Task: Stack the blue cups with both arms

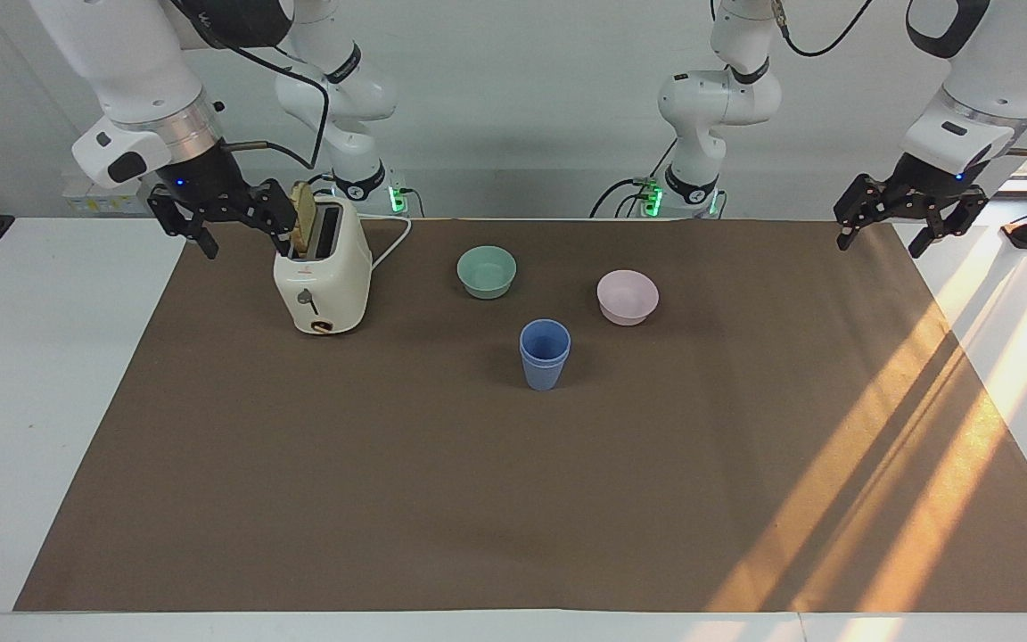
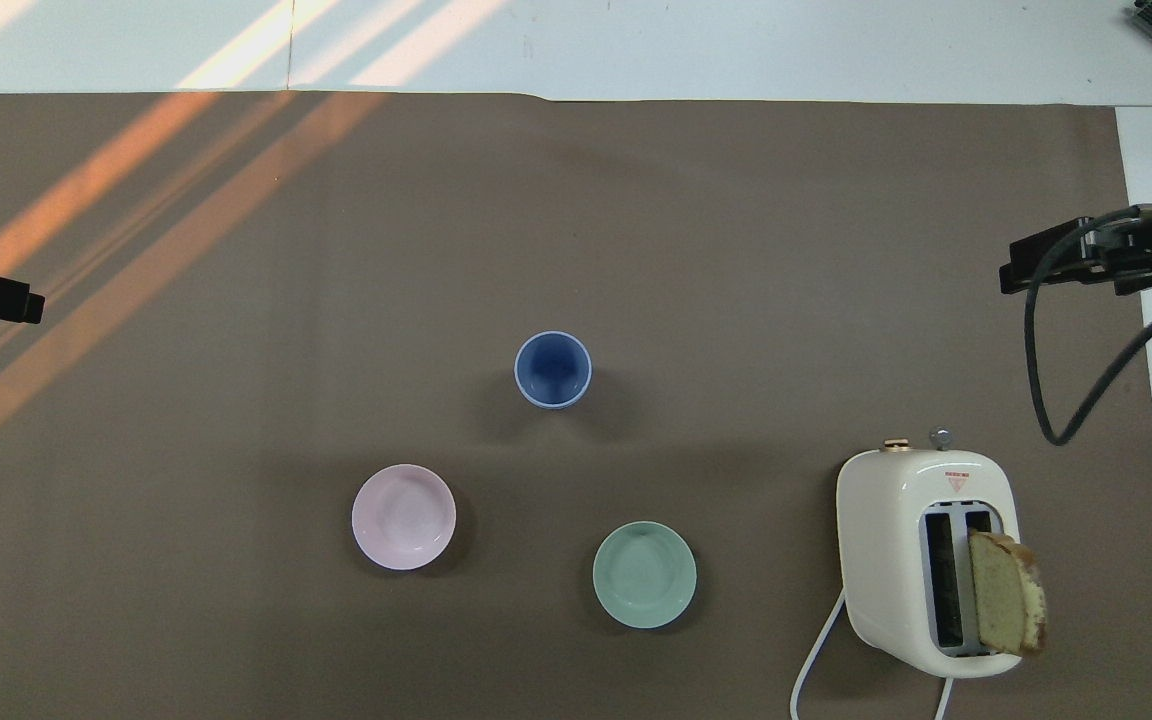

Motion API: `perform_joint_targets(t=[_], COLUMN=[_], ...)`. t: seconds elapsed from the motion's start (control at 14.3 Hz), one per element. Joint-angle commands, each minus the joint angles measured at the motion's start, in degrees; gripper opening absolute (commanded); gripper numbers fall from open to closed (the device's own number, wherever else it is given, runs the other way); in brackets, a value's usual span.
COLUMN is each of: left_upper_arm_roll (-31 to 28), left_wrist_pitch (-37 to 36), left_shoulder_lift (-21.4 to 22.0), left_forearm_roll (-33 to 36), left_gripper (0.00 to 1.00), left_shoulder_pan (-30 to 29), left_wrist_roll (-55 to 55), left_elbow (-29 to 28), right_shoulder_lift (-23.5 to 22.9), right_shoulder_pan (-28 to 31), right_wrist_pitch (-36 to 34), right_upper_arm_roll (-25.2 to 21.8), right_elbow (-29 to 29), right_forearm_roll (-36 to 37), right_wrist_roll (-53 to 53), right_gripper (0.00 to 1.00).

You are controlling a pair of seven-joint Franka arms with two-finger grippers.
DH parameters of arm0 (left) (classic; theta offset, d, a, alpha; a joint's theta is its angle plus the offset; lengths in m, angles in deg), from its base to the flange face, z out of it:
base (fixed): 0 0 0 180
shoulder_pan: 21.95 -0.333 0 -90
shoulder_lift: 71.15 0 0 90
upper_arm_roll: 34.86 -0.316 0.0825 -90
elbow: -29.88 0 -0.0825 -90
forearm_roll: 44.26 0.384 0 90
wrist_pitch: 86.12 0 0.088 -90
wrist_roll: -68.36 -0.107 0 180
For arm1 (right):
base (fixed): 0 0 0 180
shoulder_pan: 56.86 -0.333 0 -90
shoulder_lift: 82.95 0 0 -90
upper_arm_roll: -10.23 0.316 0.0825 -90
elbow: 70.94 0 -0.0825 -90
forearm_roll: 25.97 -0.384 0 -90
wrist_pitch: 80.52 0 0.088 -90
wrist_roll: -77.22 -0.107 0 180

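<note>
Brown mat (image 1: 389, 490) covers the white table (image 1: 32, 401), sun stripes toward the left arm's end. I see both blue cups (image 1: 545, 355) nested as one stack, upright, mid-mat, farther from the robots than the pink bowl (image 1: 628, 297) and green bowl (image 1: 487, 271), apart from both. Toaster (image 1: 322, 281) w/ a bread slice (image 1: 303, 219) poking out sits toward the right arm's end. Right gripper (image 1: 228, 230) is up in the air well above the level of the toaster top, jaws spread, nothing in them. Left gripper (image 1: 910, 223) is over the mat's edge at its own end, also spread wide, empty.
</note>
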State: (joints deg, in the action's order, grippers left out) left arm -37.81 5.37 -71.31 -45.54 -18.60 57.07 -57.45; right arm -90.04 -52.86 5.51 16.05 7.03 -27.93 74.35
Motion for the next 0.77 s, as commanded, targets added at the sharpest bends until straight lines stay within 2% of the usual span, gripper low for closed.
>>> perform_joint_targets(t=[0.0, 0.7], left_upper_arm_roll=[-0.21, -0.12], left_wrist_pitch=[-0.87, -0.96], left_shoulder_lift=[0.52, 0.52], left_forearm_roll=[-0.39, -0.39], left_gripper=[1.00, 1.00], left_shoulder_pan=[0.17, 0.43], left_wrist_roll=[-0.14, 0.04], left_elbow=[0.23, 0.14], right_shoulder_lift=[1.65, 1.65], right_shoulder_pan=[0.56, 1.00], right_wrist_pitch=[1.16, 1.16], right_upper_arm_roll=[0.24, 0.24], right_elbow=[1.92, 1.92], right_forearm_roll=[-0.15, -0.15], right_wrist_roll=[0.58, 0.58], right_gripper=[1.00, 1.00])
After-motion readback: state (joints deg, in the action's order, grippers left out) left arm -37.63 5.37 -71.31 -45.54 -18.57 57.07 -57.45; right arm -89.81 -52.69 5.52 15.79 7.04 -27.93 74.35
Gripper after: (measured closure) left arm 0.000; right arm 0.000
